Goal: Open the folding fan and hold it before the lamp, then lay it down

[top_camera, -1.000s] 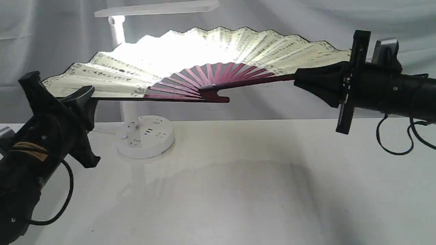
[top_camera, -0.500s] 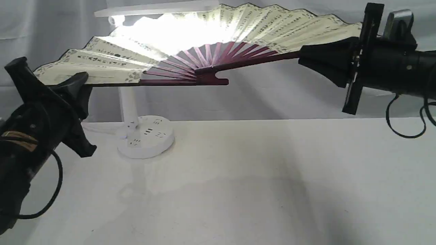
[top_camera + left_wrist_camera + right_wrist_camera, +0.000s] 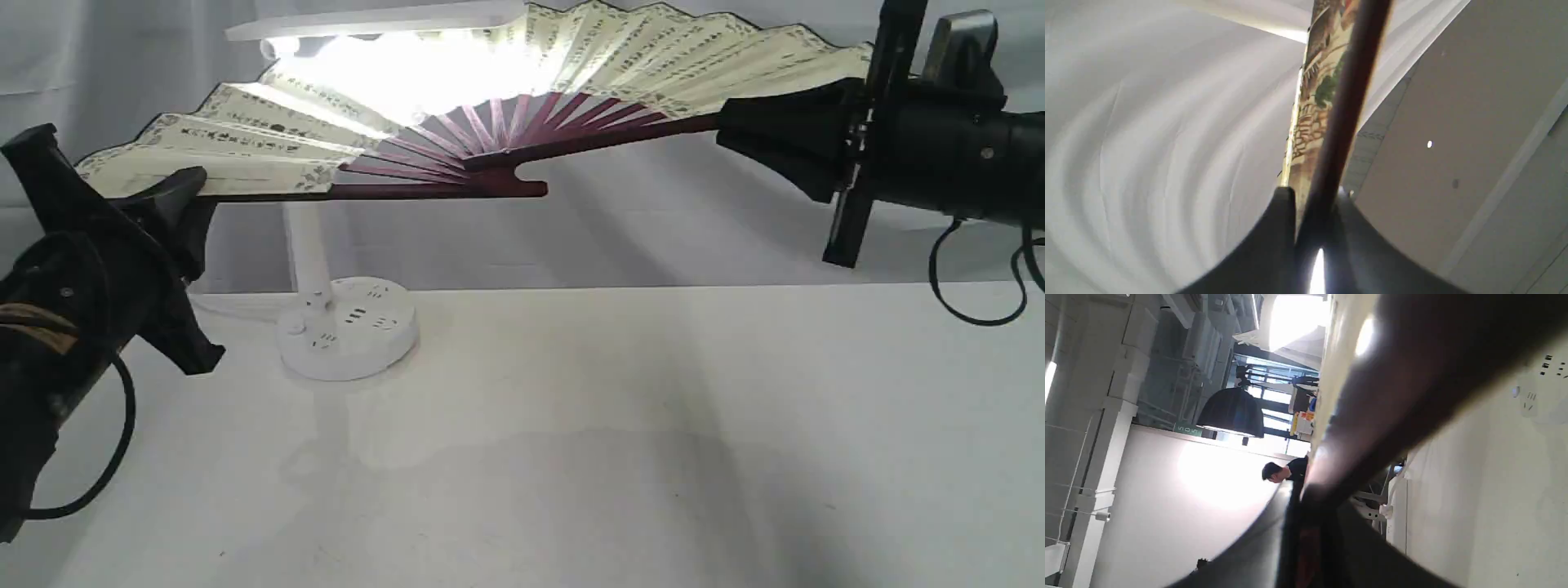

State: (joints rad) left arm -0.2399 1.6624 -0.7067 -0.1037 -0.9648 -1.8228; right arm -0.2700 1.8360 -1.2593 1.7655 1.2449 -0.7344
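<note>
While clamped on the folding fan (image 3: pixel 653 65), the left gripper (image 3: pixel 189 186) at nine o'clock and right gripper (image 3: pixel 727 131) at three are stretching it open so the lamp (image 3: pixel 359 331) backlights it.

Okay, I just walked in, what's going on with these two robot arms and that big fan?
The two arms hold an opened folding fan spread between them in the air, above the table. The left gripper has its fingers shut on one outer rib, and the right gripper is shut on the other. In the exterior view the fan sits in front of the lit lamp, whose light glows through the paper. It has not yet been laid down.
</note>
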